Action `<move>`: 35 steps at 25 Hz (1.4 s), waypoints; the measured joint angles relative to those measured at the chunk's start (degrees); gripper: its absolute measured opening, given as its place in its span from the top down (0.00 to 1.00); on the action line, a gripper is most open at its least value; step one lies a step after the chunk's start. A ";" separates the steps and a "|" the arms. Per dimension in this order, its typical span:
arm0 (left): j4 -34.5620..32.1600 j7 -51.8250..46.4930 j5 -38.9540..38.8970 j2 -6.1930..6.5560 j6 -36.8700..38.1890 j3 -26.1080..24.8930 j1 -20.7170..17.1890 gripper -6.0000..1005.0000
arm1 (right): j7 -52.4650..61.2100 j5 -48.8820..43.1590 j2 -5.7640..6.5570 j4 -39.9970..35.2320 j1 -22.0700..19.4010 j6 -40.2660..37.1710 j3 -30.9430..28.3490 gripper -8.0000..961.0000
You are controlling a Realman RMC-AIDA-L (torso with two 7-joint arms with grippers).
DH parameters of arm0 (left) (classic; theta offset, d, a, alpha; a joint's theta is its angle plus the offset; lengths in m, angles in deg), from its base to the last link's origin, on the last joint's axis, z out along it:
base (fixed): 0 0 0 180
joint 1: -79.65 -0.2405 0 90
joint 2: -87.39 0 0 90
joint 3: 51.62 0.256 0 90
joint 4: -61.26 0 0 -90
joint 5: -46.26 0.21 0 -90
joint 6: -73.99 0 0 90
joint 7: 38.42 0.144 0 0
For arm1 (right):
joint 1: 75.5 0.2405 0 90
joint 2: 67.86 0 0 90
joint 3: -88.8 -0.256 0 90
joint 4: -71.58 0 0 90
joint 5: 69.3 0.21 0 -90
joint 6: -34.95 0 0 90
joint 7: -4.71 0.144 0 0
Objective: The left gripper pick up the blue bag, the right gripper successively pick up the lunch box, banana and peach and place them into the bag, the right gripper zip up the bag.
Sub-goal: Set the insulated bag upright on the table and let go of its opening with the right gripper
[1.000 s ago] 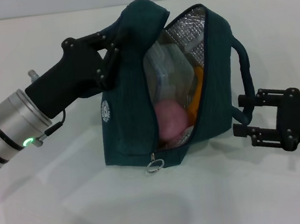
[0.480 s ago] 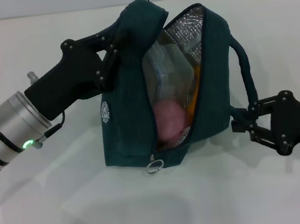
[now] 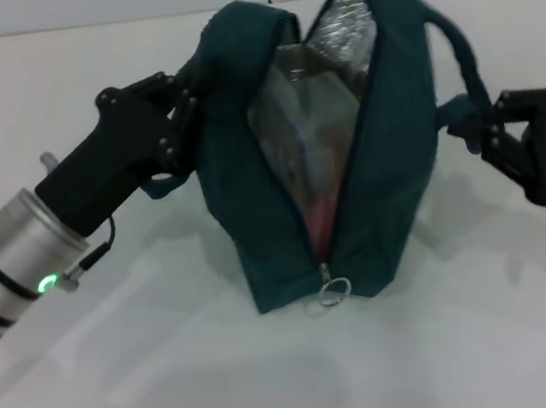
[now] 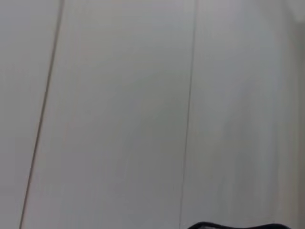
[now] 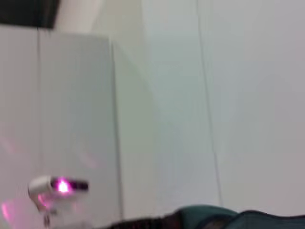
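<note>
Nearest camera: zipper pull ring [image 3: 334, 291] hangs at bag's lower front, zip undone above it. Blue bag [image 3: 253, 207] stands upright on white desk [image 3: 175, 378], mouth gaping, silver lining [image 3: 341, 29] exposed. Clear lunch box [image 3: 301, 110] inside; pink item low in opening, too blurred to identify. Left gripper [image 3: 184, 100] clenched on bag's left upper edge. Right gripper [image 3: 490, 130] at bag's right side, jaws nearly shut on carry strap [image 3: 459, 49]. Wrist views: wall panels; right one also shows bag's edge and a pink-lit device.
</note>
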 joint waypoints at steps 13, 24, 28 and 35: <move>8.66 12.63 -0.89 -0.57 4.72 0.24 -1.16 0.93 | 10.78 -7.01 1.05 -4.33 0.91 1.06 0.07 0.91; 10.22 14.60 -0.84 -0.71 4.80 0.22 -0.55 0.93 | 4.17 -9.33 0.27 -4.96 -1.90 -2.77 0.11 0.89; 10.30 14.55 -0.81 -0.70 4.74 0.22 -0.59 0.82 | 4.34 -8.93 0.19 -4.45 -2.07 -2.94 -0.43 0.86; 10.99 14.98 -0.98 -0.70 4.67 0.23 -0.46 0.82 | 4.23 -8.79 0.08 -3.60 -2.83 -3.90 -3.56 0.67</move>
